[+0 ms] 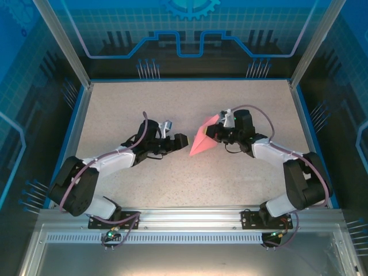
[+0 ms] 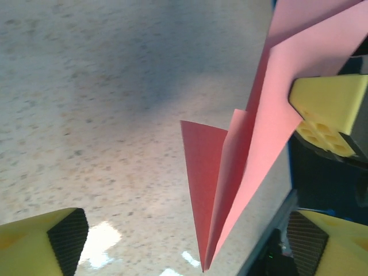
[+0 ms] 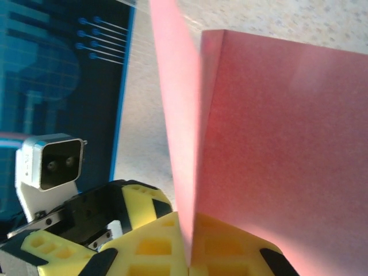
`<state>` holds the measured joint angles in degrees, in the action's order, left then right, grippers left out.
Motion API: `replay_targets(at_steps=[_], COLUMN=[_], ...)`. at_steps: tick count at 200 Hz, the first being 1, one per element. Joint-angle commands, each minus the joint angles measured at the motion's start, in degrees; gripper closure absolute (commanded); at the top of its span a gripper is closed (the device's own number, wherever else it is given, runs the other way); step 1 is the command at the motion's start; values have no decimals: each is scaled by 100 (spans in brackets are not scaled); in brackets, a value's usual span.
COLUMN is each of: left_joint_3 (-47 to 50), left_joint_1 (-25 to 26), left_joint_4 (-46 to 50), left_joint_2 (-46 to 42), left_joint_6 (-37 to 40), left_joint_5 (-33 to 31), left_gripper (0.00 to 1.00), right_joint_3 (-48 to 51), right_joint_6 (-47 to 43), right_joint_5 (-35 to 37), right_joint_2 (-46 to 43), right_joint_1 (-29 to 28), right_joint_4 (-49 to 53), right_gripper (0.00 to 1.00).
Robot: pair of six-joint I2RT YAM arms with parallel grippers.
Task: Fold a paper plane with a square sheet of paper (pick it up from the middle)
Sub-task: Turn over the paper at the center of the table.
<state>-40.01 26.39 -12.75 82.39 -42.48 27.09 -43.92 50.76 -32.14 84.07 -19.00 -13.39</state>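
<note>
One paper plane, nose near-left.

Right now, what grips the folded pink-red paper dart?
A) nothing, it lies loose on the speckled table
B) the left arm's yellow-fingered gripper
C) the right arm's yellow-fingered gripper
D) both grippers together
C: the right gripper is pinched shut on the folded pink-red paper dart, while the left gripper stands open near the dart's tip without clamping it.

One paper plane, two tools
</note>
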Motion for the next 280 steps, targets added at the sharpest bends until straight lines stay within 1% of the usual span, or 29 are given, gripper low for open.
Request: replay_targets(at_steps=[1, 31, 61, 88, 94, 129, 154, 183, 280], left_joint_3=[132, 244, 280, 251, 232, 86, 55, 46, 4], left_joint_1=[-45, -36, -25, 27, 39, 111, 104, 106, 107], left_joint_4=[-569, -1246, -1669, -2120, -2170, -2558, -2880, -3303, -3236], left_joint_2=[-171, -167, -94, 59, 98, 384, 504, 606, 756], left_joint_6=[-240, -643, -858, -1036, -1074, -1277, -1449, -1669, -1618], left_joint_5=[675, 1072, 1401, 1680, 1713, 1843, 1854, 1937, 1765], left_gripper=[2, 2, 1, 6, 8, 22, 35, 44, 76], right_joint_3=[-120, -288, -362, -371, -368, -389, -434, -449, -543], right_joint_6=[-95, 7, 113, 242, 295, 478, 500, 515, 357], right_joint_5=[-607, -876, -1044, -1178, -1219, -1386, -1486, -1588, -1697], right_joint_2=[-322, -449, -421, -326, -296, -183, -125, -10, 274], right_joint_1=[114, 116, 121, 109, 113, 90, 61, 60, 55], right_joint_4=[-60, -39, -97, -178, -354, -616, -613, -597, -256], right_gripper=[95, 94, 94, 94, 94, 94, 93, 93, 92])
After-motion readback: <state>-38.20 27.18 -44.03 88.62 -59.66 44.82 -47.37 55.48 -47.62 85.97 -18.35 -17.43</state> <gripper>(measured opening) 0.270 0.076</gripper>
